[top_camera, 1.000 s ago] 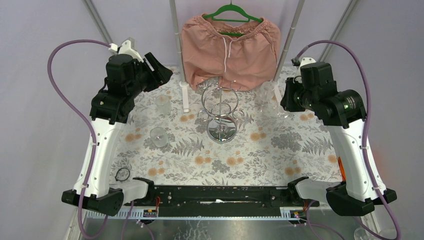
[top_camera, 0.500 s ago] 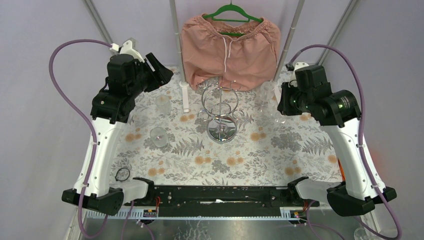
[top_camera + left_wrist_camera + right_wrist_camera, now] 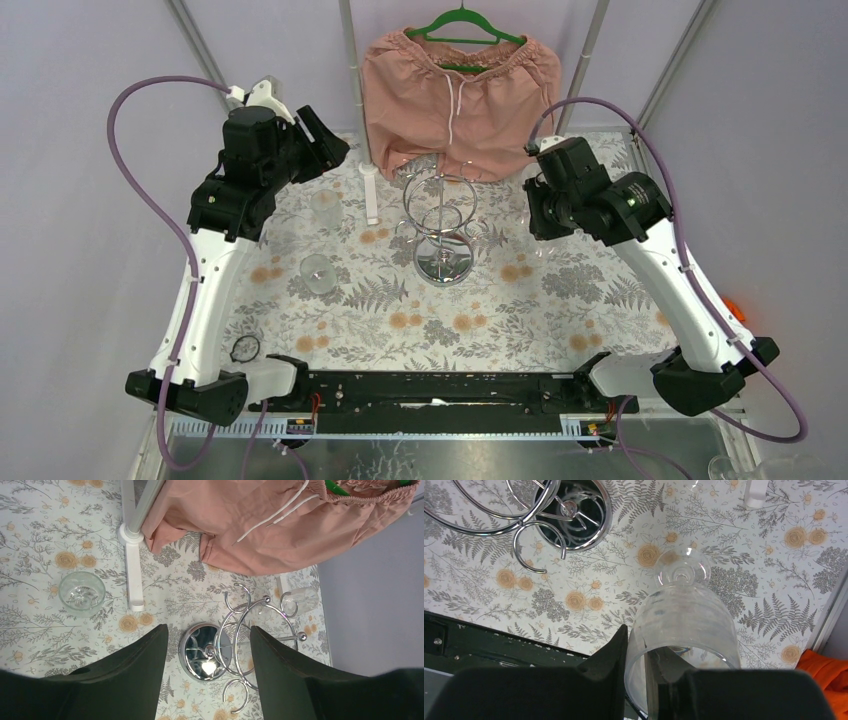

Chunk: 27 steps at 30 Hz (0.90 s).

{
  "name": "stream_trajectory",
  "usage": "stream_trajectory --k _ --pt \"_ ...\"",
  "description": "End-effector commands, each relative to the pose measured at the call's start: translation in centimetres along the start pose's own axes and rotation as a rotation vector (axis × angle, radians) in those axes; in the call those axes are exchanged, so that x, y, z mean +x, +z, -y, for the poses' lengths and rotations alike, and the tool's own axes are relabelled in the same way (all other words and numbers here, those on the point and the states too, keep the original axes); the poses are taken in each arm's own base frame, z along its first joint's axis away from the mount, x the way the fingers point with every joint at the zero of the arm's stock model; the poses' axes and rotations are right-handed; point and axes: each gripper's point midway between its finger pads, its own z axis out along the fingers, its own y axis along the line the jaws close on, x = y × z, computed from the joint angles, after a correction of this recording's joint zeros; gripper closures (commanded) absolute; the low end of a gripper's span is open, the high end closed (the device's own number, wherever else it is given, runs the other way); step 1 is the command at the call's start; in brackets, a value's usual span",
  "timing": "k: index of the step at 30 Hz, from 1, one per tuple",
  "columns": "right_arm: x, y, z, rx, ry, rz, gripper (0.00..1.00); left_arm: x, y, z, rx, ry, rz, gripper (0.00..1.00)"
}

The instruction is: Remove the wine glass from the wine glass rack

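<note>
wine glass off the rack, carried in the right pincer

the right gripper [image 3: 636,647] is clamped on the bowl wall of the wine glass [image 3: 684,615] near its rim, one finger seemingly inside and one outside, foot pointing down at the floral table [image 3: 560,300]. the glass hangs to the right of the wine glass rack [image 3: 442,258], apart from it. lift-off looks done; the next move likely calls for lowering it foot-first and letting go. the glass is clear, thin and smooth, so it may slip. the left gripper [image 3: 208,630] hovers with jaws wide, holding nothing.
</note>
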Motion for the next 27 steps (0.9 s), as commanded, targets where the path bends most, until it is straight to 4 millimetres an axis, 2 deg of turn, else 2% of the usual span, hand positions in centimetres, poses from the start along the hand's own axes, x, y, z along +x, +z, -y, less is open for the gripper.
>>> stream_trajectory --k 1,8,14,20,27 --pt "-0.7 0.0 0.4 0.029 0.003 0.05 1.0 -0.1 0.0 -0.4 -0.022 0.024 0.015 0.32" --pt "0.2 1.1 0.4 0.03 -0.001 0.022 1.0 0.1 0.0 -0.6 -0.024 0.024 0.013 0.31" --pt "1.4 2.2 -1.1 -0.04 -0.005 -0.01 1.0 0.2 0.0 -0.4 -0.011 0.022 0.011 0.31" --pt "2.7 3.4 -1.8 -0.064 -0.01 -0.042 1.0 0.5 0.3 -0.7 -0.018 0.022 0.001 0.31" --pt "3.1 3.9 -2.2 -0.075 -0.012 -0.046 1.0 0.8 0.6 -0.8 -0.022 0.019 -0.008 0.31"
